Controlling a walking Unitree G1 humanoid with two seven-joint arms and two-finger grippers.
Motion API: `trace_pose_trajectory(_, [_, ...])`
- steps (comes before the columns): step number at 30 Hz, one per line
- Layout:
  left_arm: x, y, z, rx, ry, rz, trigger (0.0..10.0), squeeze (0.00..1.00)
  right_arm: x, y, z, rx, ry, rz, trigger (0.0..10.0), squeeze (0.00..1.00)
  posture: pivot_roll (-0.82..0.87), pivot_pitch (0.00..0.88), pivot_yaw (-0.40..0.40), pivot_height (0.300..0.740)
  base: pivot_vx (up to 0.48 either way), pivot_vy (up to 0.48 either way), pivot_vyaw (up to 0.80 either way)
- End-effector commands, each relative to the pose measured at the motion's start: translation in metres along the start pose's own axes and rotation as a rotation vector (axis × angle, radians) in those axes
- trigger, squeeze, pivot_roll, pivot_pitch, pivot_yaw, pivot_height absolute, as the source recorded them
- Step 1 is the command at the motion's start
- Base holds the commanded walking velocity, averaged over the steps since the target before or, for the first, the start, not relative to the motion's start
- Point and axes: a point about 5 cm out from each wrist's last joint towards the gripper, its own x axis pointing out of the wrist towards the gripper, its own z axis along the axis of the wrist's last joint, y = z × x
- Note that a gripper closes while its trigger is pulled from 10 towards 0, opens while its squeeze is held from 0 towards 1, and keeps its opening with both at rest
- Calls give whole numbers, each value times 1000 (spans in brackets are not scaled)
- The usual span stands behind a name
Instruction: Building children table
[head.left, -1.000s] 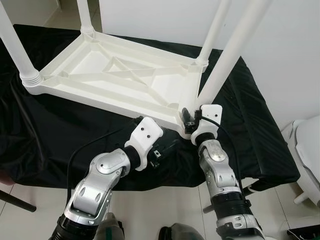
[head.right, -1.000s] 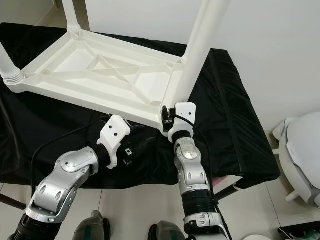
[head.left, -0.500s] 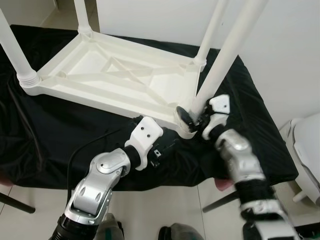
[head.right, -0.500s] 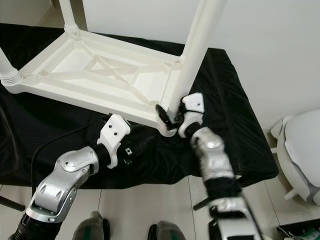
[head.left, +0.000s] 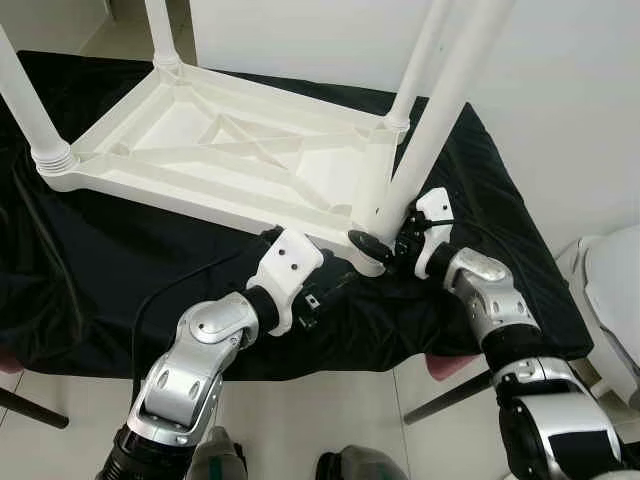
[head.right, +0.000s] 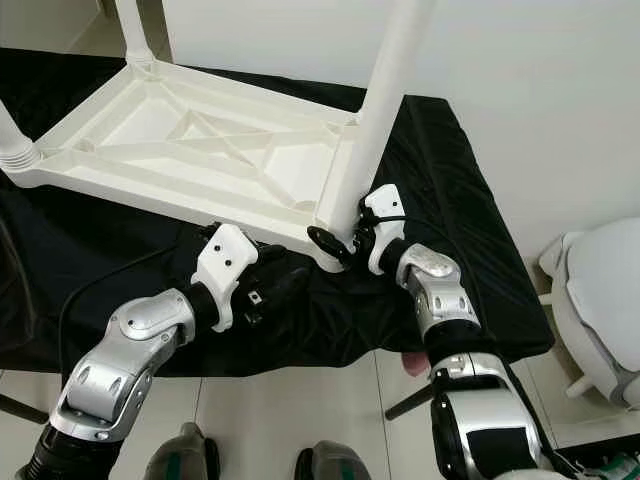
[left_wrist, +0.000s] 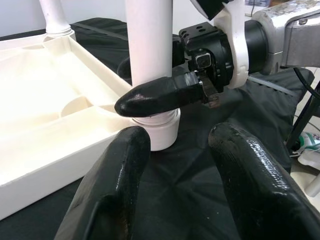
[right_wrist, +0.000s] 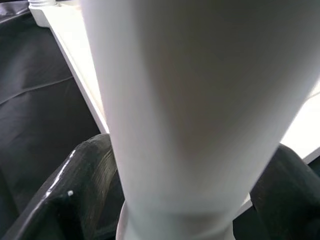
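A white plastic children's table (head.left: 230, 150) lies upside down on a black cloth (head.left: 120, 250), its legs pointing up. My right gripper (head.left: 385, 238) reaches in from the right and is shut on the near right leg (head.left: 440, 110) just above its socket at the table's near corner. In the right wrist view the leg (right_wrist: 200, 100) sits between both black fingers (right_wrist: 75, 190). My left gripper (left_wrist: 182, 185) is open and holds nothing. It hovers low over the cloth just in front of that corner, pointing at the leg's base (left_wrist: 155, 130).
Three other legs stand up: near left (head.left: 30, 100), far left (head.left: 160, 30) and far right (head.left: 430, 50). The cloth-covered surface ends close to my body, over tiled floor (head.left: 300, 440). A white rounded object (head.left: 615, 290) stands on the floor at right. A white wall rises behind.
My right forearm has swung out from under the corner to the right side, and its fingers now clasp the leg from there. The left arm has barely moved.
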Motion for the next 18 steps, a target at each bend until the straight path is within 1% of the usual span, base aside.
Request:
trace_pose_trajectory(1, [-1,3,0,-1,3,93,10000,0,3,2,-2,-11,25,32,10000,0,32,6,-114,740,0,0,0])
trace_pose_trajectory(2, [-1,3,0,-3,3,97,10000,0,5,2,-1,-9,23,46,8627,0,38,7,-118,740,0,0,0])
trace_pose_trajectory(3, [-1,3,0,-5,3,100,10000,0,7,3,-1,-6,18,67,8314,0,40,5,-119,740,0,0,0])
trace_pose_trajectory(5, [-1,3,0,-5,3,100,10000,0,7,3,-1,-6,18,67,8314,0,40,5,-119,740,0,0,0])
trace_pose_trajectory(6, [-1,2,0,-5,3,100,10000,0,8,3,-1,-5,16,71,1647,0,40,8,-120,740,0,0,0])
trace_pose_trajectory(7, [-1,2,0,-5,3,100,10000,0,8,3,-1,-5,16,71,1647,0,40,8,-120,740,0,0,0])
trace_pose_trajectory(8, [-1,2,0,-5,3,100,10000,0,9,4,-1,-5,16,76,0,0,41,8,-120,740,0,0,0])
trace_pose_trajectory(18, [-2,0,-1,-9,5,96,10000,0,8,7,-8,0,-3,89,0,0,36,12,-119,740,0,0,0])
